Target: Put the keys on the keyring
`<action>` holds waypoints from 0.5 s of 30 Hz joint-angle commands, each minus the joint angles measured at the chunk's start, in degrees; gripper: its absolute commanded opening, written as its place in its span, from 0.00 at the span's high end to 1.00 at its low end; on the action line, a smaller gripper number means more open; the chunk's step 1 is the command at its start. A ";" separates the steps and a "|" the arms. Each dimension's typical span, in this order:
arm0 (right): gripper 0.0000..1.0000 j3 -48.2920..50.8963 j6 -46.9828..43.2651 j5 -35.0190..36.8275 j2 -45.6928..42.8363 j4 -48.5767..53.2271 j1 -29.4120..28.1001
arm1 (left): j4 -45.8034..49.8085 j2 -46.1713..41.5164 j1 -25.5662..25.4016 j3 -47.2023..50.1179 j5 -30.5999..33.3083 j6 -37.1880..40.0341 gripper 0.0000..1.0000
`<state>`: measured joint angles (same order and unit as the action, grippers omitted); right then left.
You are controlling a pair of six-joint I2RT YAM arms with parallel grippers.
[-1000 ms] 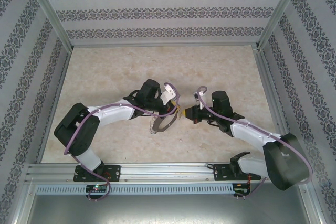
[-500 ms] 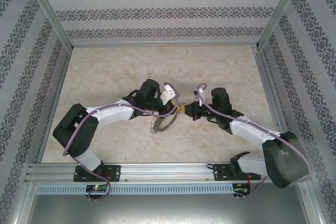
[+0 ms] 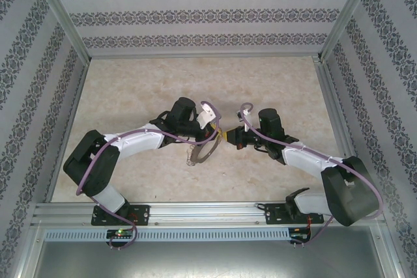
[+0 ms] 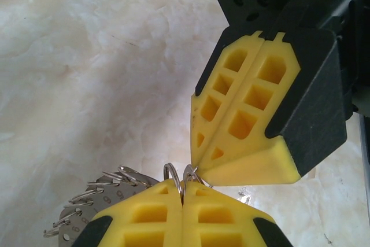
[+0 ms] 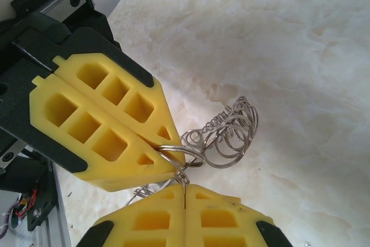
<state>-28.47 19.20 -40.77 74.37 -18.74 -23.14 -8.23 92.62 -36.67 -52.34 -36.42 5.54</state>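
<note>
- The keyring (image 3: pixel 201 153) hung above the middle of the tabletop (image 3: pixel 130 89), slightly toward its near edge. Its fringe of small silvery rings dangled below the left gripper (image 4: pixel 182 192).
- The left gripper's fingers were pressed fully together, pinching one thin loop of the keyring at the very tip of their seam.
- The right gripper (image 4: pixel 202 163) was likewise squeezed tight, its tip touching the left gripper's tip. A thin wire loop (image 5: pixel 184 183) ran into its seam; whether that loop carried the key was too small to tell.
- Both grips looked shallow, right at the fingertips. Any sideways push between the arms could probably slide a loop out, and the keyring would drop to the tabletop.
- With the tips wedged together there was little room to work. Further pressing might twist the keyring instead of threading anything onto it.
- The loose fringe crowded the contact point, so a neighbouring ring could snag a fingertip or be caught by mistake.
- A key that small, once released off-line, would likely fall among the fringe.
</note>
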 commanded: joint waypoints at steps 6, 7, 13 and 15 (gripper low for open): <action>1.00 -1.85 -0.46 2.64 -1.47 -1.48 -0.09 | -1.62 -1.25 -0.09 -0.44 -3.29 -0.36 1.00; 1.00 -1.78 -0.57 2.78 -1.91 -1.39 -0.08 | -1.61 -1.15 -0.08 -0.49 -3.30 -0.36 1.00; 1.00 -1.08 -1.10 4.48 -3.36 -0.18 0.15 | -2.14 -1.43 -0.07 -0.11 -3.25 -0.53 1.00; 1.00 -0.58 -0.92 5.02 -3.01 -0.46 0.23 | -2.05 -1.71 -0.10 -0.05 -3.21 -0.54 1.00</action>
<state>-28.51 19.18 -38.61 71.64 -18.26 -23.14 -8.27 92.62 -36.67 -52.34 -36.45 5.54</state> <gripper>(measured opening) 0.050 0.047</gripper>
